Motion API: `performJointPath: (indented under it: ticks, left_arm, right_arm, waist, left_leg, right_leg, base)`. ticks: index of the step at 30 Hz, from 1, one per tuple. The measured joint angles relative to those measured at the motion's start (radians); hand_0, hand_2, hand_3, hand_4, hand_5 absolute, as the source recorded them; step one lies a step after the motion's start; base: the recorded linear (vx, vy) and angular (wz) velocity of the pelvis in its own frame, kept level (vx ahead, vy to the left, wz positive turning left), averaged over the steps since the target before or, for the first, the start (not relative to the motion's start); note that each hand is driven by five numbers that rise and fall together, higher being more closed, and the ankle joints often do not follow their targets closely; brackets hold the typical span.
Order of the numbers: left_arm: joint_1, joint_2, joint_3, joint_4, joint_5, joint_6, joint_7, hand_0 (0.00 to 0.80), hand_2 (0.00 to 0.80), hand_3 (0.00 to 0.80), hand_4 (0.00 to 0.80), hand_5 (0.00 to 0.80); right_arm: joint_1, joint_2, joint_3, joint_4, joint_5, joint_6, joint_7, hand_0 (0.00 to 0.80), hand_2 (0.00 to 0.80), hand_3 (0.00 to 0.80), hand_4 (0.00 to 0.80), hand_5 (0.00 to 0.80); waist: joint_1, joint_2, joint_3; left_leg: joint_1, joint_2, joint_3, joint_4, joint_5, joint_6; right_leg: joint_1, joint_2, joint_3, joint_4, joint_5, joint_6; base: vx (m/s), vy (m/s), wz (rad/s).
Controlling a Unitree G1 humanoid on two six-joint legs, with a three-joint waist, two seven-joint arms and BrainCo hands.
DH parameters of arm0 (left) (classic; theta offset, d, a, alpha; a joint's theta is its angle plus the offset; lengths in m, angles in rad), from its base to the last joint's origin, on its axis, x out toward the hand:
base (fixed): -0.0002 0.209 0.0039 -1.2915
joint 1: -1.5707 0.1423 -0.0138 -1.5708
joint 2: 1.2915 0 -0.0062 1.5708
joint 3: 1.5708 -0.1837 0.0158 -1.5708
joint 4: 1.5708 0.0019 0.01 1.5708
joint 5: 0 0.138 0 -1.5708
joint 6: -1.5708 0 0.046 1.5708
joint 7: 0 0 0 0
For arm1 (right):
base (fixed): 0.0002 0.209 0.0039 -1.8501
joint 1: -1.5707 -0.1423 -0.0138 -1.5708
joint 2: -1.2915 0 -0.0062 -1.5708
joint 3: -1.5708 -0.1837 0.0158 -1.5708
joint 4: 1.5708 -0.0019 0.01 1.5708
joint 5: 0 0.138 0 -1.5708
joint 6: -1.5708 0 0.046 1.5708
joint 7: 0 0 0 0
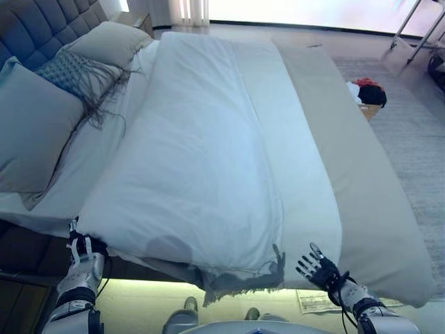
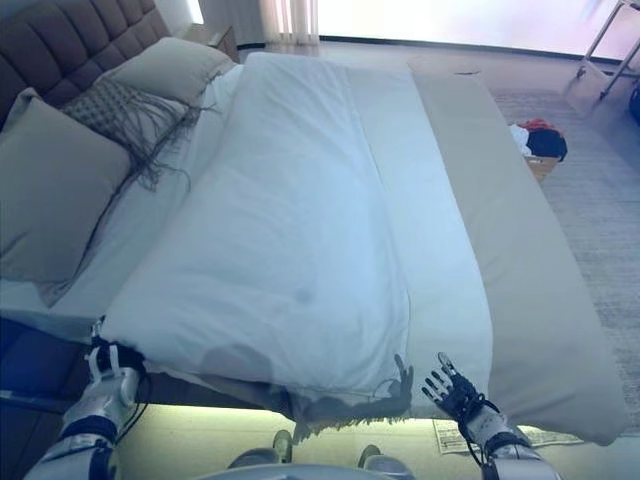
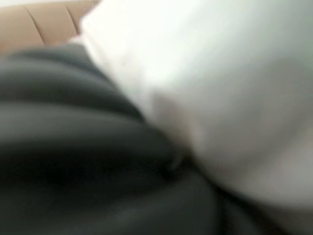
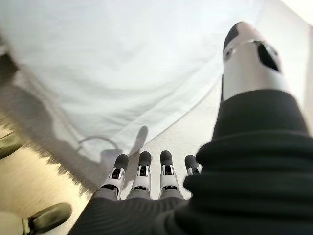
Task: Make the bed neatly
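While viewed from the bed's long side, scene as follows:
bed (image 1: 375, 209): fills most of head views, beige sheet bare along robot's right side, running to far side.
duvet (image 1: 201, 153): white, lying lengthwise over middle of bed, puffy, near corner hanging over near side edge; right edge falls short of beige strip.
throw (image 1: 240, 282): grey fringed edge poking out under duvet's near edge.
pillows (image 1: 31, 132): two plain grey-beige ones at left, by headboard; patterned cushion (image 1: 73, 73) with long fringe between them.
headboard (image 1: 35, 28): tufted, dark, upper left.
left hand (image 1: 83, 254): at duvet's near left corner, fingers closed, holding the corner. Own wrist view only dark cover and white fabric.
right hand (image 1: 321, 270): fingers spread and straight, released, holding nothing, at bed's near side edge near duvet.
floor: pale carpet at right; small box with red, white, black items (image 1: 367, 94) beside bed.
paper sheet (image 1: 313, 300): on floor by near side edge.
window: bright strip at far end.
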Motion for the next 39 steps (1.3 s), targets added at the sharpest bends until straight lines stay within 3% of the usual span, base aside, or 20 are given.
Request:
performJointPath:
  ticks: [2, 3, 4, 5, 7, 8, 12, 16, 18, 20, 23, 26, 29, 33, 34, 39]
  left_arm:
    - [-0.014, 0.000, -0.004, 0.027, 0.001, 0.000, 0.000, 0.800, 0.800, 0.800, 0.800, 0.800]
    - [-0.015, 0.002, -0.005, 0.038, 0.001, 0.000, 0.000, 0.800, 0.800, 0.800, 0.800, 0.800]
    - [-0.018, 0.007, -0.006, 0.048, 0.002, 0.000, 0.000, 0.800, 0.800, 0.800, 0.800, 0.800]
    - [-0.024, 0.010, -0.011, 0.060, 0.007, -0.001, 0.001, 0.800, 0.800, 0.800, 0.800, 0.800]
    - [-0.027, 0.024, -0.026, 0.077, 0.021, -0.001, 0.023, 0.800, 0.800, 0.800, 0.800, 0.800]
    - [-0.041, 0.021, -0.026, 0.083, 0.032, -0.001, 0.037, 0.800, 0.800, 0.800, 0.800, 0.800]
    - [-0.119, 0.029, -0.024, 0.088, 0.037, -0.003, 0.084, 0.800, 0.800, 0.800, 0.800, 0.800]
    - [-0.150, 0.035, -0.022, 0.090, 0.038, -0.009, 0.107, 0.800, 0.800, 0.800, 0.800, 0.800]
    - [-0.137, 0.048, 0.025, 0.103, 0.039, -0.033, 0.107, 0.800, 0.800, 0.800, 0.800, 0.800]
    - [-0.122, 0.081, 0.064, 0.124, 0.039, -0.065, 0.107, 0.800, 0.800, 0.800, 0.800, 0.800]
    - [-0.118, 0.119, 0.091, 0.153, 0.042, -0.082, 0.108, 0.800, 0.800, 0.800, 0.800, 0.800]
    - [-0.118, 0.142, 0.091, 0.156, 0.042, -0.084, 0.113, 0.800, 0.800, 0.800, 0.800, 0.800]
    - [-0.135, 0.147, 0.090, 0.157, 0.042, -0.084, 0.123, 0.800, 0.800, 0.800, 0.800, 0.800]
    - [-0.133, 0.150, 0.090, 0.200, 0.031, -0.074, 0.122, 0.800, 0.800, 0.800, 0.800, 0.800]
    - [-0.132, 0.150, 0.090, 0.204, 0.030, -0.063, 0.118, 0.800, 0.800, 0.800, 0.800, 0.800]
    - [-0.132, 0.141, 0.039, 0.206, 0.034, -0.015, 0.096, 0.800, 0.800, 0.800, 0.800, 0.800]
  right_arm:
    - [0.000, 0.002, 0.026, 0.000, 0.013, 0.002, 0.000, 0.000, 0.000, 0.000, 0.000, 0.000]
    - [-0.008, 0.002, 0.027, 0.000, 0.019, 0.002, 0.003, 0.000, 0.000, 0.000, 0.000, 0.000]
    - [-0.019, 0.002, 0.028, 0.001, 0.027, -0.001, 0.008, 0.000, 0.000, 0.000, 0.000, 0.000]
    - [-0.039, -0.003, 0.028, 0.007, 0.032, -0.004, 0.017, 0.000, 0.000, 0.000, 0.000, 0.000]
    - [-0.111, -0.009, 0.028, 0.035, 0.032, -0.005, 0.029, 0.000, 0.000, 0.000, 0.000, 0.000]
    - [-0.132, -0.016, 0.034, 0.038, 0.031, -0.008, 0.030, 0.000, 0.000, 0.000, 0.000, 0.000]
    - [-0.149, -0.029, 0.048, 0.065, 0.029, 0.016, 0.027, 0.000, 0.000, 0.000, 0.000, 0.000]
    - [-0.138, -0.090, 0.042, 0.083, 0.029, 0.020, 0.024, 0.000, 0.000, 0.000, 0.000, 0.000]
    - [-0.127, -0.095, 0.034, 0.081, 0.029, 0.006, 0.029, 0.000, 0.000, 0.000, 0.000, 0.000]
    - [-0.094, -0.108, -0.003, 0.081, 0.030, 0.002, 0.032, 0.000, 0.000, 0.000, 0.000, 0.000]
    - [-0.035, -0.157, -0.043, 0.084, 0.030, 0.001, 0.029, 0.000, 0.000, 0.000, 0.000, 0.000]
    - [-0.011, -0.183, -0.046, 0.088, 0.031, 0.001, 0.025, 0.000, 0.000, 0.000, 0.000, 0.000]
    - [-0.012, -0.182, -0.072, 0.090, 0.032, 0.003, 0.025, 0.000, 0.000, 0.000, 0.000, 0.000]
    - [-0.023, -0.141, -0.077, 0.080, 0.040, 0.007, 0.027, 0.000, 0.000, 0.000, 0.000, 0.000]
    - [-0.022, -0.129, -0.075, 0.080, 0.040, 0.009, 0.026, 0.000, 0.000, 0.000, 0.000, 0.000]
    - [-0.022, -0.084, -0.073, 0.079, 0.039, 0.016, 0.028, 0.000, 0.000, 0.000, 0.000, 0.000]
  waist:
    - [-0.003, -0.011, -0.007]
    - [0.000, -0.026, -0.016]
    - [-0.001, -0.040, -0.024]
    - [0.001, -0.047, -0.025]
    - [0.008, -0.049, -0.027]
    - [0.001, -0.026, -0.017]
    - [0.033, 0.010, -0.004]
    - [0.015, 0.006, -0.001]
    - [-0.001, -0.024, 0.015]
    - [-0.009, -0.038, 0.017]
    - [-0.057, -0.036, 0.017]
    - [-0.079, -0.032, 0.016]
    - [-0.090, -0.029, 0.015]
    - [-0.090, -0.026, 0.014]
    - [-0.091, -0.026, 0.014]
    - [-0.106, -0.007, 0.018]
  left_leg:
    - [0.001, -0.002, -0.024, 0.013, 0.002, 0.002]
    - [-0.002, -0.010, -0.038, 0.018, 0.006, -0.004]
    - [-0.011, -0.018, -0.052, 0.029, 0.009, -0.009]
    - [-0.032, -0.029, -0.068, 0.046, 0.010, -0.010]
    - [-0.080, -0.055, -0.066, 0.082, 0.011, -0.012]
    - [-0.096, -0.053, -0.066, 0.103, 0.017, -0.021]
    - [-0.154, -0.020, -0.068, 0.174, 0.058, -0.080]
    - [-0.156, -0.012, -0.071, 0.082, 0.220, -0.153]
    - [-0.143, -0.006, -0.023, 0.180, 0.145, -0.149]
    - [-0.119, 0.033, 0.016, 0.276, 0.107, -0.169]
    - [-0.120, 0.052, 0.013, 0.317, 0.076, -0.176]
    - [-0.119, 0.056, 0.012, 0.267, 0.089, -0.139]
    - [-0.108, 0.051, 0.006, 0.196, 0.093, -0.131]
    - [-0.092, 0.044, 0.015, 0.171, 0.060, -0.106]
    - [-0.085, 0.042, 0.015, 0.158, 0.054, -0.112]
    - [-0.049, 0.036, 0.013, 0.057, 0.020, -0.068]
  right_leg:
    - [-0.051, -0.013, 0.057, 0.237, -0.097, 0.033]
    - [-0.049, 0.001, 0.102, 0.314, -0.139, 0.061]
    - [-0.038, 0.021, 0.149, 0.323, -0.169, 0.058]
    - [0.006, 0.052, 0.173, 0.235, -0.193, 0.038]
    - [0.102, 0.058, 0.173, -0.008, -0.204, 0.001]
    - [0.134, 0.076, 0.170, -0.087, -0.156, -0.047]
    - [0.186, 0.116, 0.161, -0.244, -0.057, -0.088]
    - [0.158, 0.115, 0.101, -0.257, -0.031, -0.129]
    - [0.179, 0.086, 0.034, -0.277, -0.024, -0.133]
    - [0.183, 0.079, -0.012, -0.280, -0.024, -0.133]
    - [0.190, 0.084, -0.015, -0.277, -0.025, -0.131]
    - [0.190, 0.093, -0.004, -0.253, -0.030, -0.123]
    - [0.183, 0.094, -0.002, -0.248, -0.037, -0.109]
    - [0.181, 0.084, -0.006, -0.244, -0.032, -0.088]
    - [0.181, 0.081, -0.006, -0.245, -0.028, -0.081]
    - [0.180, 0.089, -0.006, -0.240, -0.023, -0.047]
  base:
    - [-0.236, -0.068, 0.38]
    - [-0.261, -0.062, 0.45]
    - [-0.252, -0.055, 0.41]
    - [-0.259, -0.050, 0.23]
    - [-0.258, -0.040, -0.03]
    - [-0.282, -0.035, -0.01]
    - [-0.342, 0.001, -0.01]
    - [-0.302, 0.110, 0.05]
    - [-0.213, 0.234, -0.49]
    - [-0.156, 0.263, -0.70]
    - [-0.107, 0.296, -0.14]
    - [-0.071, 0.289, 0.11]
    - [-0.069, 0.250, 0.42]
    - [-0.065, 0.212, 0.04]
    - [-0.048, 0.176, 0.03]
    - [-0.047, 0.130, 0.24]
